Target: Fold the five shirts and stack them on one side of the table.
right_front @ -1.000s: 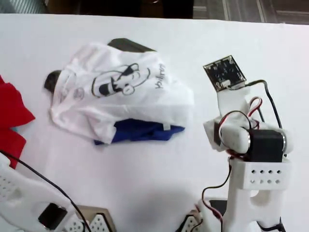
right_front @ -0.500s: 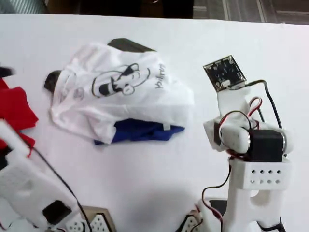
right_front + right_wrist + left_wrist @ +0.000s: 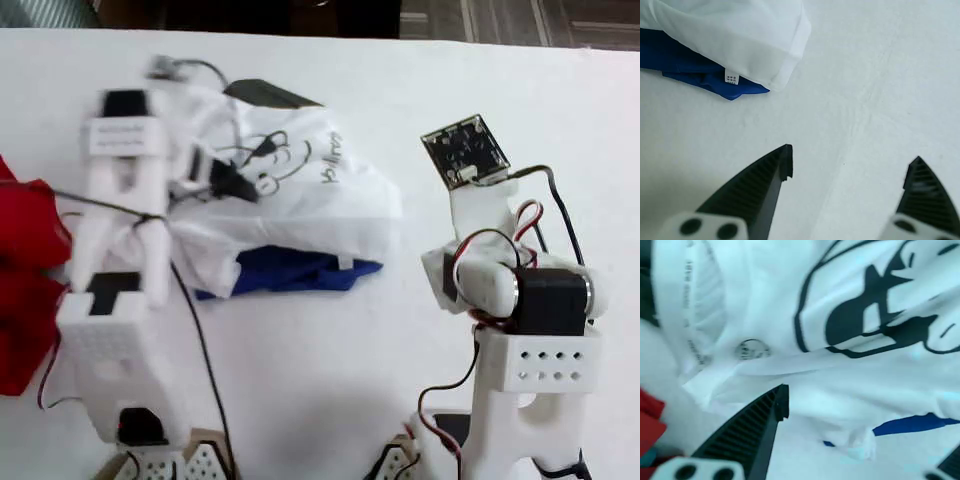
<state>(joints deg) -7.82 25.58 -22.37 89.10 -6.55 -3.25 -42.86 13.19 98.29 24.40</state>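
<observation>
On the table (image 3: 330, 390) the white shirt (image 3: 320, 205) lies crumpled atop a blue shirt (image 3: 300, 270), the left gripper (image 3: 867, 425) spread over its print, the right gripper (image 3: 852, 157) spread beside its hem.

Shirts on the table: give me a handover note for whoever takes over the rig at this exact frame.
Left gripper: open, over the white shirt, gripping nothing.
Right gripper: open, above bare table beside the white shirt's hem.
Things: the white shirt lies crumpled mid-table on top of the blue shirt; a dark garment pokes out at its far edge; the red shirt is bunched on the left arm's side.
Done: nothing folded or stacked.
Left: fold every shirt, stack them on one side.
</observation>
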